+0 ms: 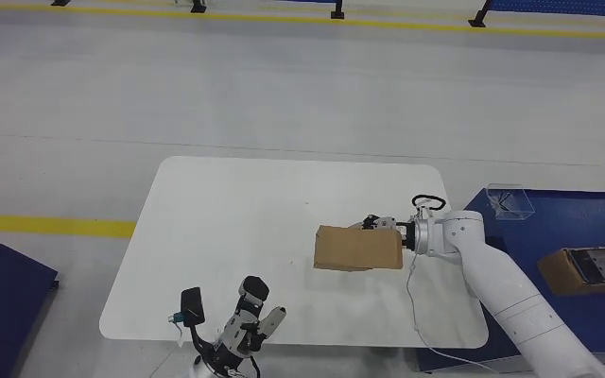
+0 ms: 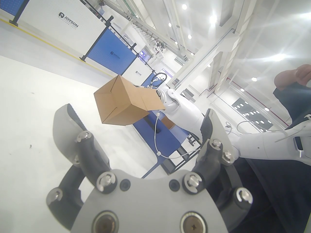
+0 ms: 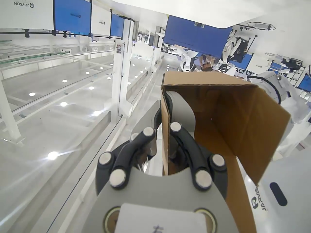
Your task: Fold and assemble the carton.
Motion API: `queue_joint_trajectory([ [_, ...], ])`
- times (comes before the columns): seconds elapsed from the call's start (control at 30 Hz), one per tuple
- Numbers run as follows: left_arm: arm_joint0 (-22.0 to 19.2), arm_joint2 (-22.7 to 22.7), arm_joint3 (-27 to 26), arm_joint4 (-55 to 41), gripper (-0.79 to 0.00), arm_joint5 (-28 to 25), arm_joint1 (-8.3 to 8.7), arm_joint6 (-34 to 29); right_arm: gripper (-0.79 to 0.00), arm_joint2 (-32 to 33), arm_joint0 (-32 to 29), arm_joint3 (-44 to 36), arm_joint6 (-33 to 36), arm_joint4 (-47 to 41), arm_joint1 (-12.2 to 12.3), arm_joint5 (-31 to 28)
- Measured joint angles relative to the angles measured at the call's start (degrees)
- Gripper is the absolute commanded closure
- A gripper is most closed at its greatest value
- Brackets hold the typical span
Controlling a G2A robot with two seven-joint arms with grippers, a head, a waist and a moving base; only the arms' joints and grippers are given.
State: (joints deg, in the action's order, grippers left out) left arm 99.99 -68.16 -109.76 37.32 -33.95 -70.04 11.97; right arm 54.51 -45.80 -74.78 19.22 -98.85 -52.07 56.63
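A brown carton [image 1: 357, 248] hangs above the right part of the white table [image 1: 236, 217], lying on its side. My right gripper [image 1: 376, 225] is shut on one side wall at its open end. In the right wrist view one finger is inside the carton [image 3: 218, 112] and the other outside, with the gripper [image 3: 165, 116] pinching the wall. In the left wrist view the carton [image 2: 119, 105] shows its folded, closed end, with the right arm behind it. My left gripper [image 1: 224, 300] is held high at the table's near edge, open with nothing between its fingers [image 2: 70, 122], pointing up toward the carton.
A blue cart stands past the table's right edge, with a clear container [image 1: 506, 200] and a small cardboard box [image 1: 572, 269] on it. A dark blue object [image 1: 19, 288] lies left of the table. The table's left and far parts are bare.
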Motion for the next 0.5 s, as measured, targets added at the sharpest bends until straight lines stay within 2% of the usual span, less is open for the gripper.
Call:
queue_joint_trajectory([
  [0.07, 0.00, 0.00, 0.00, 0.00, -0.785, 0.00, 0.00, 0.00, 0.000, 1.19, -0.89, -1.32, -1.23, -1.79, 0.12, -0.93],
  [0.13, 0.00, 0.00, 0.00, 0.00, -0.785, 0.00, 0.00, 0.00, 0.000, 2.95, -1.94, -2.25, -6.10, -6.66, 0.41, 0.33],
  [0.17, 0.00, 0.00, 0.00, 0.00, -0.785, 0.00, 0.00, 0.00, 0.000, 3.54, -2.57, -2.58, -9.20, -9.88, 0.52, 0.95],
  [0.27, 0.00, 0.00, 0.00, 0.00, -0.785, 0.00, 0.00, 0.00, 0.000, 4.65, -4.25, -5.42, -24.50, -25.88, 1.16, -0.39],
  [0.37, 0.00, 0.00, 0.00, 0.00, -0.785, 0.00, 0.00, 0.00, 0.000, 4.81, -5.25, -11.30, -46.65, -46.92, 2.16, -11.33],
  [0.4, 0.00, 0.00, 0.00, 0.00, -0.785, 0.00, 0.00, 0.00, 0.000, 5.38, -4.98, -14.60, -56.01, -55.92, 2.59, -17.91],
  [0.5, 0.00, 0.00, 0.00, 0.00, -0.785, 0.00, 0.00, 0.00, 0.000, 7.51, -3.81, -20.25, -75.28, -71.93, 3.41, -34.20],
])
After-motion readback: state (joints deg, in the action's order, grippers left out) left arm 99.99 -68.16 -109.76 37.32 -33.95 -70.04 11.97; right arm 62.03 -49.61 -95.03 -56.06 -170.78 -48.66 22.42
